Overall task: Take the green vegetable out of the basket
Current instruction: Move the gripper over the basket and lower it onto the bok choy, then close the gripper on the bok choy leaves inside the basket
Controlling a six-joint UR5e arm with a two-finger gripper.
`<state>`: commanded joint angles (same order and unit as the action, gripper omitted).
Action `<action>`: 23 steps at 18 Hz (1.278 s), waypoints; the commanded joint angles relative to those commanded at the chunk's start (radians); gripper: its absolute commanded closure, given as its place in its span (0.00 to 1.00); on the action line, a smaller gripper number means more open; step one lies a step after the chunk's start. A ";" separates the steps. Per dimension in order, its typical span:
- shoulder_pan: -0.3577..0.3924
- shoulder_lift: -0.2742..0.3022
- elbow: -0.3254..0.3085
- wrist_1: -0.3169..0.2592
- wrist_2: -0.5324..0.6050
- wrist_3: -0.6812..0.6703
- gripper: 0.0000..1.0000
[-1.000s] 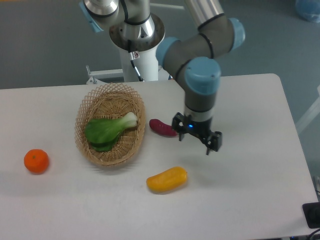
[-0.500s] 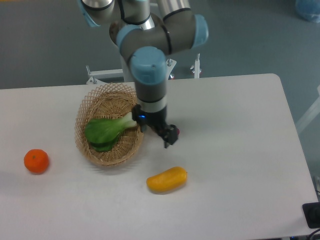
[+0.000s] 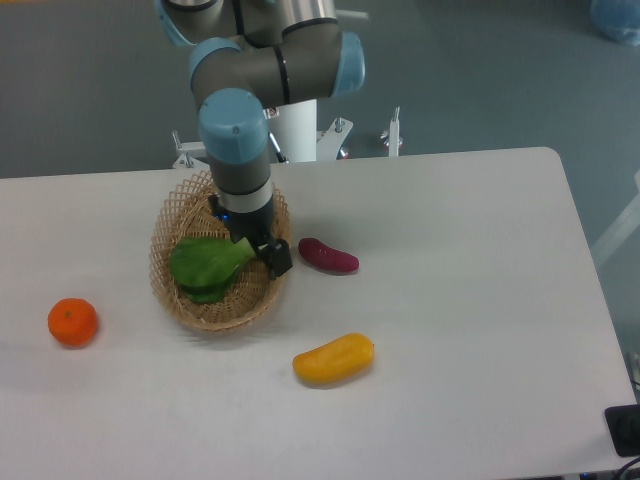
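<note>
Gripper (image 3: 252, 244), pointing down from the arm's wrist, hangs over the right half of the basket (image 3: 172, 228). One dark finger (image 3: 277, 257) shows at the basket's right rim; the fingers are spread apart. Directly under and to the left of the gripper lies the green vegetable (image 3: 205, 266), inside the basket, its ruffled dark leaves toward the left and its stalk end running under the gripper, out of sight. Contact between fingers and vegetable cannot be judged. The basket rests on the white table (image 3: 470, 300), with the arm's blue-capped joint (image 3: 233, 120) above its far rim. Just to the right of the gripper, outside the basket, lies a purple oblong vegetable (image 3: 328, 255). Nearer the camera and to the right lies a yellow-orange oblong vegetable (image 3: 334, 359). Well to the left, beyond the basket, sits a small orange fruit (image 3: 73, 322).
</note>
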<state>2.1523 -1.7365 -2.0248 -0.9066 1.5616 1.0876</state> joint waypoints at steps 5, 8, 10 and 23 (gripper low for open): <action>-0.011 -0.003 -0.046 0.002 0.000 -0.002 0.00; -0.012 -0.025 -0.051 0.002 0.024 0.000 0.00; -0.014 -0.032 -0.057 0.002 0.032 0.000 0.00; -0.032 -0.064 -0.066 0.008 0.040 -0.005 0.41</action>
<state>2.1200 -1.8009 -2.0908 -0.8989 1.6015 1.0830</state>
